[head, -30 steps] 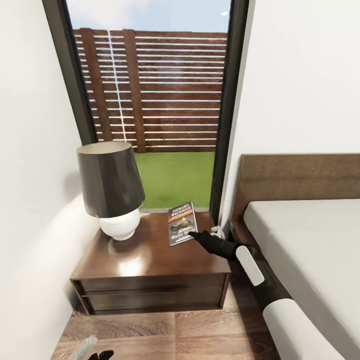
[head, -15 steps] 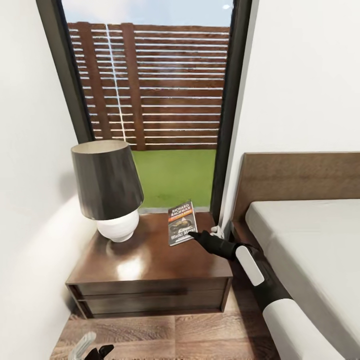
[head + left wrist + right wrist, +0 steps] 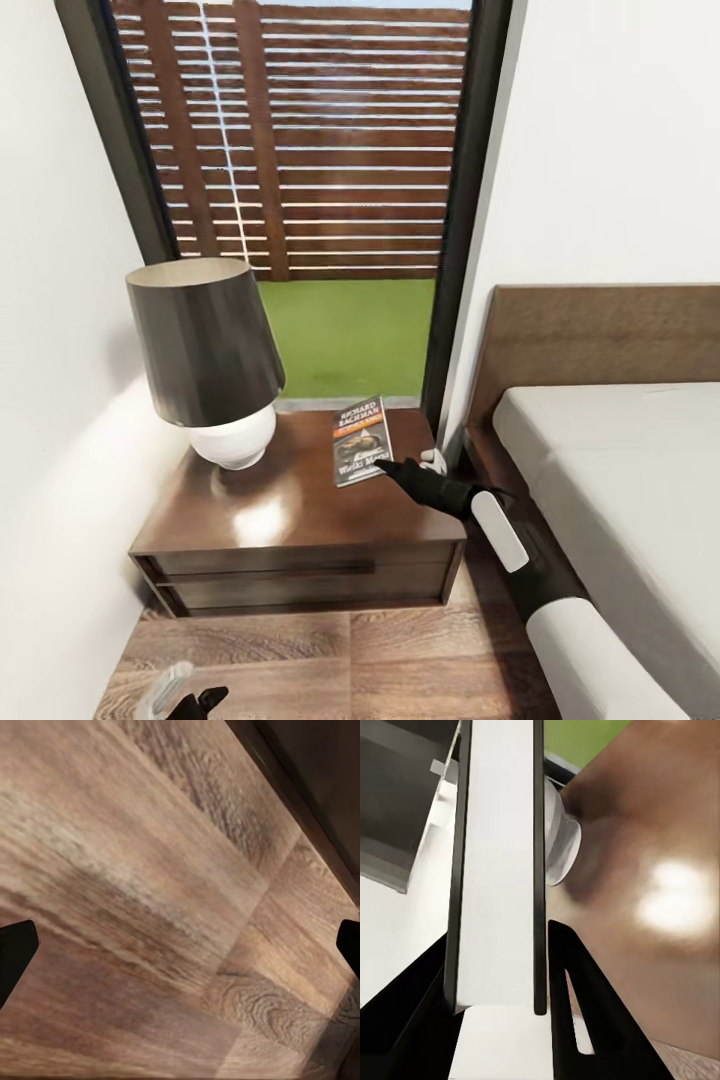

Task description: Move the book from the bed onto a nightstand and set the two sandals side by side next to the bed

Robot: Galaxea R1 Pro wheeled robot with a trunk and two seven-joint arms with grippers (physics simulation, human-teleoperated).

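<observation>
The book [image 3: 361,441], dark-covered with white "RICHARD BACHMAN" lettering and an orange band, is at the right rear of the nightstand [image 3: 290,515] top, cover up. My right gripper [image 3: 392,467] is shut on its near right corner. Whether the book rests on the wood I cannot tell. In the right wrist view the book [image 3: 499,870] runs edge-on between the black fingers [image 3: 585,1005]. The bed [image 3: 620,470] lies to the right with a bare pale mattress. My left gripper [image 3: 190,700] hangs low over the floor, open, its tips wide apart [image 3: 180,952]. The sandals are out of view.
A black-shaded lamp [image 3: 205,350] with a white base stands on the nightstand's left half, seen also as the lamp base [image 3: 561,844]. A tall dark-framed window [image 3: 310,200] is behind, a white wall close on the left. Wood-plank floor [image 3: 150,870] lies in front.
The head view has shifted, so the lamp and window sit differently in the picture. My right gripper still holds the book over the nightstand's right rear.
</observation>
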